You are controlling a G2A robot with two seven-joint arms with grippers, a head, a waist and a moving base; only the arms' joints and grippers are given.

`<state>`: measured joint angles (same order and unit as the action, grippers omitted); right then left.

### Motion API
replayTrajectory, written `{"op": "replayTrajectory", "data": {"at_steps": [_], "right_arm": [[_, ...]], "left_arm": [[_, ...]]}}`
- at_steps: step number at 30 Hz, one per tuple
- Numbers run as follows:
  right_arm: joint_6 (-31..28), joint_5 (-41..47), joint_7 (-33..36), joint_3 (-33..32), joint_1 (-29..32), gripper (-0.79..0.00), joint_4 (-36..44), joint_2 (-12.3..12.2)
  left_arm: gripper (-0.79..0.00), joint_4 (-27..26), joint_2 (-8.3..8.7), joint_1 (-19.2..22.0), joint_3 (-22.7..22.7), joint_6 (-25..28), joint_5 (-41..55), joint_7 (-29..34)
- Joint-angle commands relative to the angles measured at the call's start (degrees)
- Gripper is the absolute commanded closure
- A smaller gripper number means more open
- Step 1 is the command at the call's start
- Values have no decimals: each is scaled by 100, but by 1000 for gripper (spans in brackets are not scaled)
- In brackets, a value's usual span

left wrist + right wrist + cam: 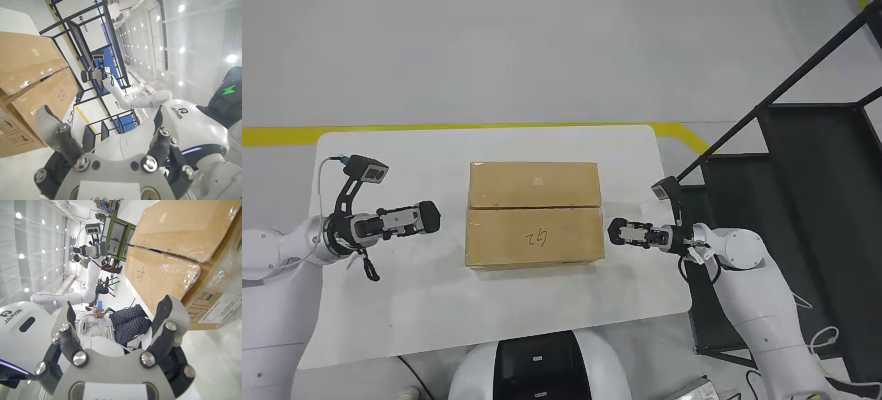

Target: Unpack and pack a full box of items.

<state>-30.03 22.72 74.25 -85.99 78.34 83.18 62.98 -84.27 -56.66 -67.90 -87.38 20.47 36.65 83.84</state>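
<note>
Both pincers are spread open, empty: left gripper [427, 217] and right gripper [614, 231] flank the short ends of the box [532, 215], mid-frame on the table [492, 300], flaps shut. Likely heavy if full, stiff-walled, tape-slick on top; the short end faces look the best hold. Long axis and seam run left to right.

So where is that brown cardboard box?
In the top view the brown cardboard box sits closed on the white table, between the left gripper and right gripper.
</note>
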Motion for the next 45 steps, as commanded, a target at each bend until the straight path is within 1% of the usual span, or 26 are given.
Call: {"op": "replayTrajectory", "data": {"at_steps": [1,3,4,5,8,12,16,21,26,30,34,40,45], "right_arm": [[36,-70,-54,15,11,-785,12,-2],[138,-241,-96,76,10,-785,73,-12],[167,-228,-78,89,1,-785,80,-18],[185,-187,-56,96,-6,-785,68,-24],[230,-59,65,105,-37,-785,27,-45],[195,-82,84,142,-30,-785,-21,-67],[150,-109,-92,206,-53,-785,-113,-72],[53,-501,-495,269,-222,-785,-303,-80],[-109,-840,-830,452,-437,-785,-562,-65],[-165,-804,-875,657,-605,-785,-811,-41],[-244,-524,-756,813,-726,-785,-934,-23],[-226,194,-239,878,-841,-785,-972,-36],[149,1182,149,860,-855,-785,-835,-67]], "left_arm": [[-785,45,3,-29,4,-43,-110,-116],[-785,66,15,-28,15,-25,-400,-286],[-785,181,23,5,4,-7,-505,-326],[-785,281,37,62,19,24,-726,-291],[-785,638,49,298,159,94,-961,-97],[-785,819,9,566,577,198,-810,-200],[-785,1105,-53,851,1009,352,-473,-355],[-785,1494,-92,1167,1451,670,-676,-672],[-785,1779,-104,1322,1784,956,-724,-958],[-785,1894,-84,1381,1957,1083,-702,-1085],[-785,1963,-47,1414,2054,1151,-616,-1153],[-785,2015,-6,1456,2220,1204,-484,-1206],[-785,2051,11,1498,2356,1246,-344,-1249]]}}
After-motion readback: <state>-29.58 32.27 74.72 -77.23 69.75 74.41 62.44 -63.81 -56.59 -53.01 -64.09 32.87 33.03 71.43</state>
